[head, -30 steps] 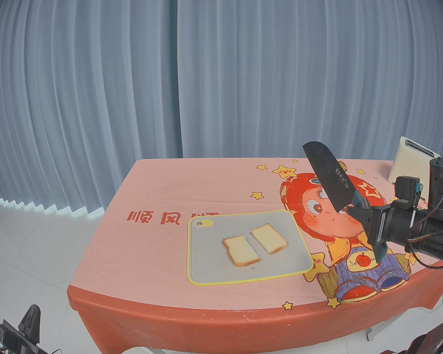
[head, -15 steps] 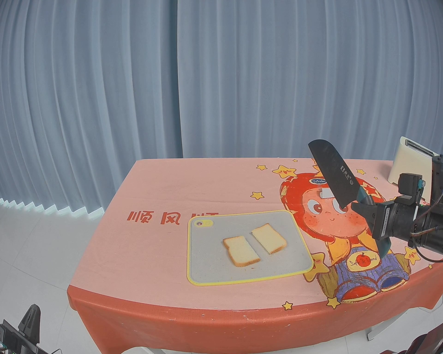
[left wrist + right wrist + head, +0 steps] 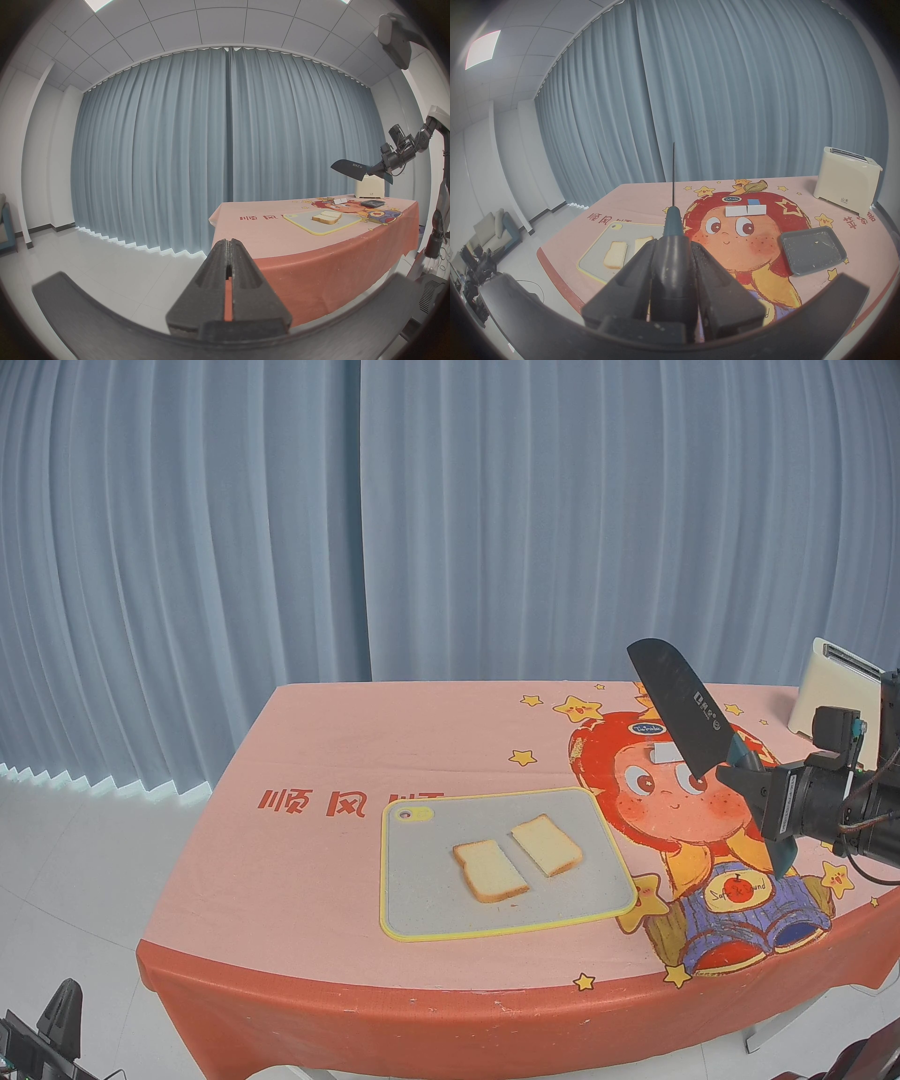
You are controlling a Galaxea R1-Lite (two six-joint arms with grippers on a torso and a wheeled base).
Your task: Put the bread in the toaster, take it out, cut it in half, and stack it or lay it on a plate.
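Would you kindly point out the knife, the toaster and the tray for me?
knife (image 3: pixel 679 705), head view, middle of the blade.
toaster (image 3: pixel 847 180), right wrist view, front wall.
tray (image 3: pixel 806 251), right wrist view, bare floor.

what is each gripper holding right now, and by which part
The right gripper holds the knife by its teal handle, blade raised above the table. The left gripper is shut and holds nothing.

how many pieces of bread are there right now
2, both on the cutting board: the left piece nearer the table's front edge, the right piece beside it, a narrow gap between them. Inside the toaster is hidden.
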